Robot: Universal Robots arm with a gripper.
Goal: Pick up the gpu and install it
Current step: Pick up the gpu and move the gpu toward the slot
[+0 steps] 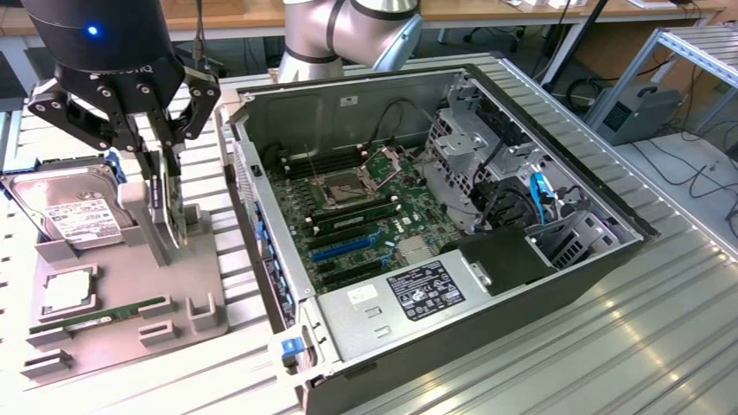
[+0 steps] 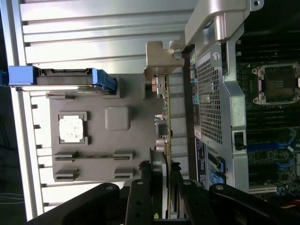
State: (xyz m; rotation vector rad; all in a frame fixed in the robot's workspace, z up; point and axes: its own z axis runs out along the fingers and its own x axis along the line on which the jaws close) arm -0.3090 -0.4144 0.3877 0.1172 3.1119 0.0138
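Observation:
The gpu (image 1: 175,226) is a thin dark card standing on edge over the grey parts tray (image 1: 127,341) at the exterior view's left. In the wrist view the gpu (image 2: 167,126) appears edge-on, with its pale metal bracket (image 2: 159,61) at the far end. My gripper (image 1: 165,186) reaches straight down onto the card's upper edge, with a finger on each face. In the wrist view my gripper (image 2: 167,180) is shut on the card, the black fingers (image 2: 157,176) pressed to its sides. I cannot tell whether the card is clear of the tray.
An open computer case (image 1: 485,285) lies right of the tray, its motherboard (image 1: 363,220) and blue slots (image 1: 344,249) exposed. The tray also holds a silver hard drive (image 1: 72,212), a processor (image 1: 67,290) and a green memory stick (image 1: 98,317). The table is ribbed aluminium.

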